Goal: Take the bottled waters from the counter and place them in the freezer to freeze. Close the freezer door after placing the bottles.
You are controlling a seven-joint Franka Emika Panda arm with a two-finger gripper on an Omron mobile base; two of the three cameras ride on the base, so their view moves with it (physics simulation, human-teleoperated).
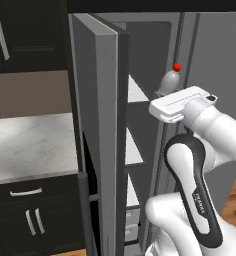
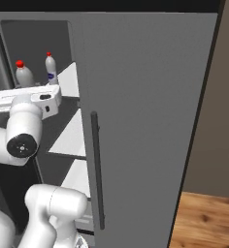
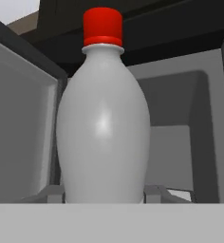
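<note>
One bottled water (image 1: 170, 80) (image 2: 23, 74) (image 3: 103, 128), red-capped, stands upright in my gripper (image 1: 162, 93) (image 2: 25, 86) (image 3: 104, 195), whose fingers flank its base; the gripper is shut on it. It hangs just in front of the open freezer (image 1: 138, 125), level with an upper white shelf (image 2: 68, 77). The other bottled water (image 2: 50, 68), with its blue label band, stands upright on that shelf further inside. The freezer door (image 1: 97, 125) is swung wide open to the left. The marble counter (image 1: 30, 142) lies left of the door, bare where visible.
The fridge's plain right door (image 2: 145, 121) with its dark bar handle (image 2: 96, 169) is closed right beside my arm. Dark cabinets with silver handles (image 1: 26, 192) sit under the counter. Lower white shelves (image 1: 134, 150) and wood floor (image 2: 204, 223) are visible.
</note>
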